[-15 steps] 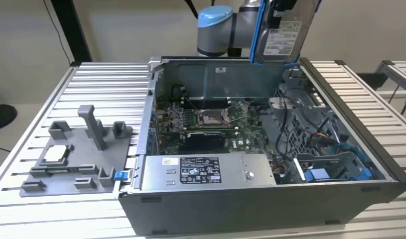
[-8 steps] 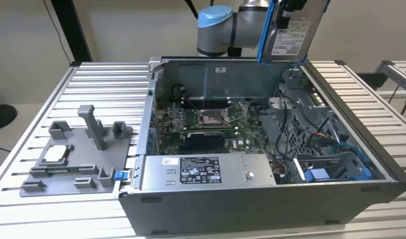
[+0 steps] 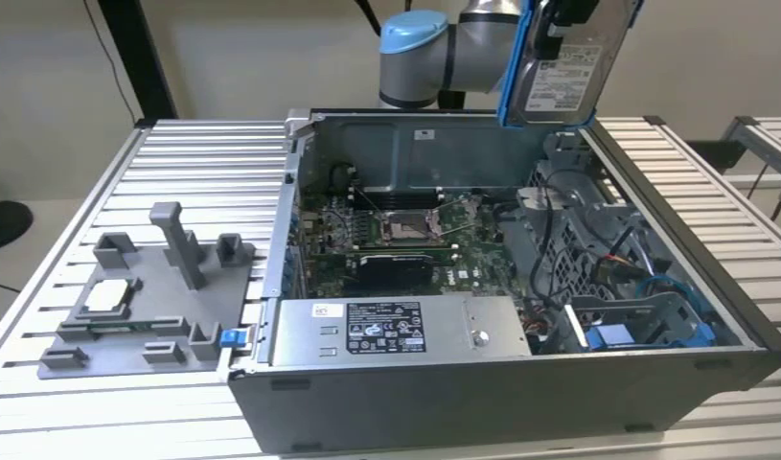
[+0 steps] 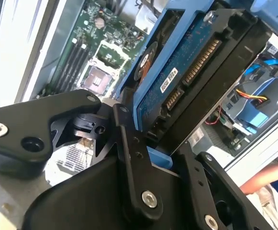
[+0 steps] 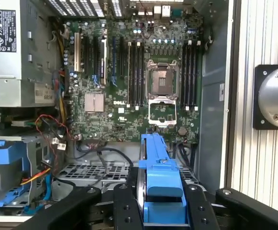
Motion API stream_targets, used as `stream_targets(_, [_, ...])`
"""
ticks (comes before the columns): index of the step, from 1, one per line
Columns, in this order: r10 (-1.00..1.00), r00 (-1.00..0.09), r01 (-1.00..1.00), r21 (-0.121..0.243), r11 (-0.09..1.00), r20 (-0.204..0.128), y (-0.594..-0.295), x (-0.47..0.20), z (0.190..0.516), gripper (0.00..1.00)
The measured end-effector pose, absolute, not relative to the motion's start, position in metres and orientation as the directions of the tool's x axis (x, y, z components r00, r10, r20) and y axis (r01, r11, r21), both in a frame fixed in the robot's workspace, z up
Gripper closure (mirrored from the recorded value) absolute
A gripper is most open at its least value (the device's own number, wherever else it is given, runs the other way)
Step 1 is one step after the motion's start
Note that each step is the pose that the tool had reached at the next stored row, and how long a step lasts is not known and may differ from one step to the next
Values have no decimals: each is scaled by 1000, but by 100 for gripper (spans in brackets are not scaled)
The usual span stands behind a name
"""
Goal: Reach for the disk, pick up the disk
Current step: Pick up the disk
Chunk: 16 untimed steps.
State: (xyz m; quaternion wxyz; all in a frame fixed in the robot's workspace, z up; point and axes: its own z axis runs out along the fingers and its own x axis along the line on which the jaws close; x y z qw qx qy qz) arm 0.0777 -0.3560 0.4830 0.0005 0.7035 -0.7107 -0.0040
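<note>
The disk (image 3: 565, 69) hangs upright in the air above the back wall of the open computer case (image 3: 493, 402). Its white label faces the exterior view, and a blue bracket runs down its edge. My gripper (image 3: 572, 13) holds it from above, shut on it. In the second wrist view, the disk (image 4: 177, 72) shows its blue circuit side and connector, clamped between the black fingers (image 4: 129, 158) of my gripper (image 4: 165, 160). In the first wrist view, the blue bracket of the disk (image 5: 160, 177) sits between the fingers of my gripper (image 5: 161, 203), high over the motherboard (image 5: 129, 91).
Inside the case are the motherboard (image 3: 403, 230), a long grey labelled box (image 3: 397, 331) at the front and a blue drive bay (image 3: 646, 331) at the exterior view's right. A grey fixture (image 3: 148, 297) with a white-topped chip (image 3: 109, 295) lies on the slatted table (image 3: 198, 163). A person's arm (image 4: 268, 178) is nearby.
</note>
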Motion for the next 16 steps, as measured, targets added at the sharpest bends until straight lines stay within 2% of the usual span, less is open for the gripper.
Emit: stream_targets(16, [-1000,-10,-1000,6,10,-5,-415,78,483,100])
